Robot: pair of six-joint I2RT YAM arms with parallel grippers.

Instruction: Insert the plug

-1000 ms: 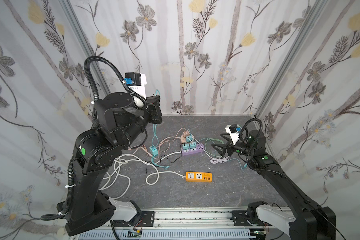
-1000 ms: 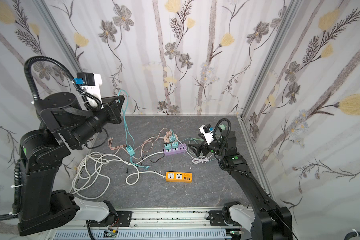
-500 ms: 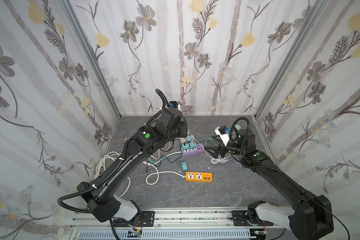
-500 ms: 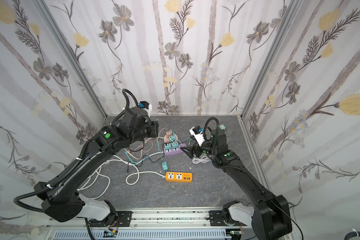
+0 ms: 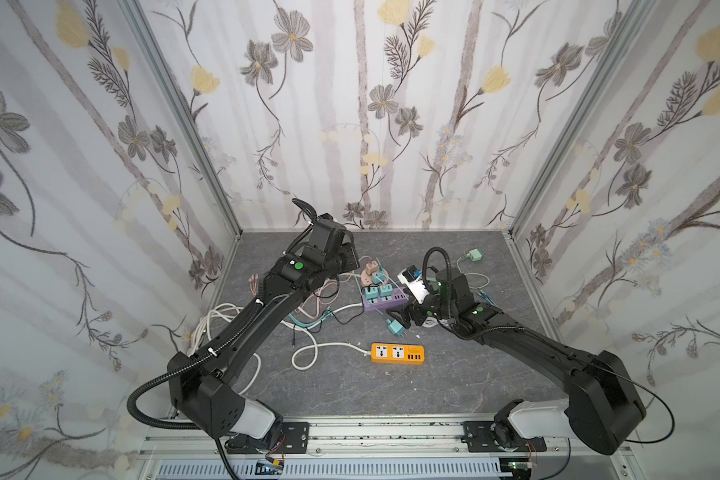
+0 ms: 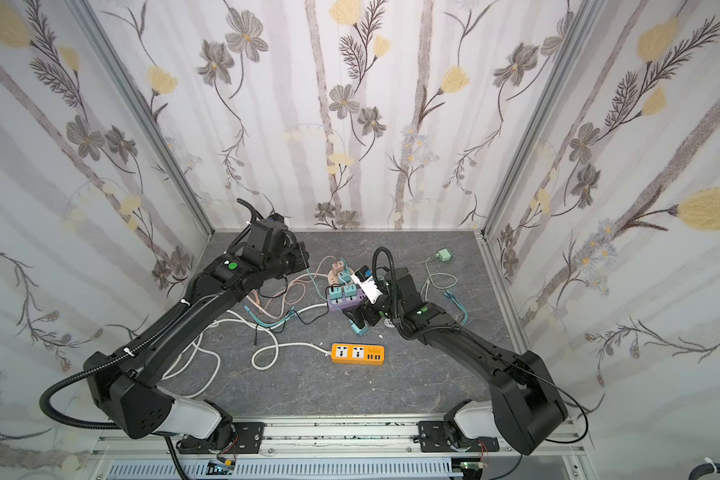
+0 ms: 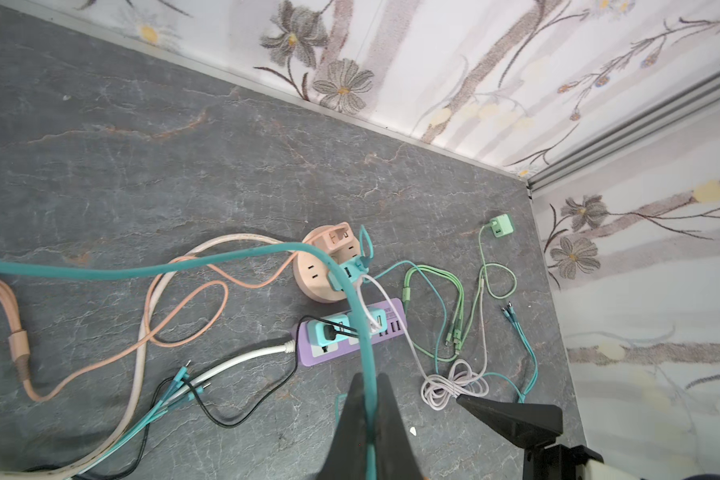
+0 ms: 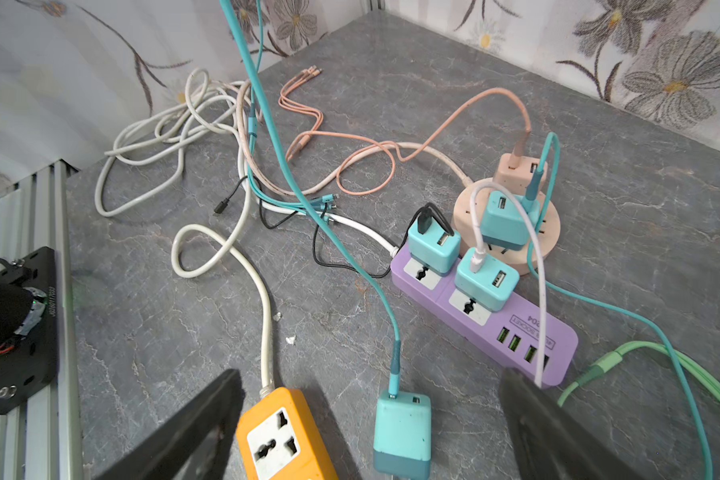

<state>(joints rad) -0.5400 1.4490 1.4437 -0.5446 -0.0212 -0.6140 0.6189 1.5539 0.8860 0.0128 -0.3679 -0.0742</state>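
Note:
The plug [image 8: 402, 428] is a teal block on the end of a teal cable [image 8: 341, 249]. It stands upright between the wide-apart fingers of my open right gripper [image 8: 371, 374], and neither finger touches it. Both top views show the plug [image 5: 396, 329] [image 6: 359, 330] in front of the purple strip, just behind the orange power strip [image 5: 397, 353] [image 6: 357, 353] [image 8: 283, 436]. Whether its prongs rest on the floor is unclear. My left gripper [image 7: 368, 380] is shut on the same teal cable [image 7: 362, 316] further back.
A purple power strip [image 5: 385, 300] [image 8: 487, 320] holds two teal chargers. Behind it sits a round peach socket [image 5: 371, 274] [image 7: 321, 270] with more chargers. Loose white, peach, black and green cables [image 5: 213, 328] lie around. A green charger [image 5: 474, 254] is at the back right.
My left arm has come down from high on the left to low over the back of the floor, still holding the cable. The plug has swung right, between my right gripper's fingers.

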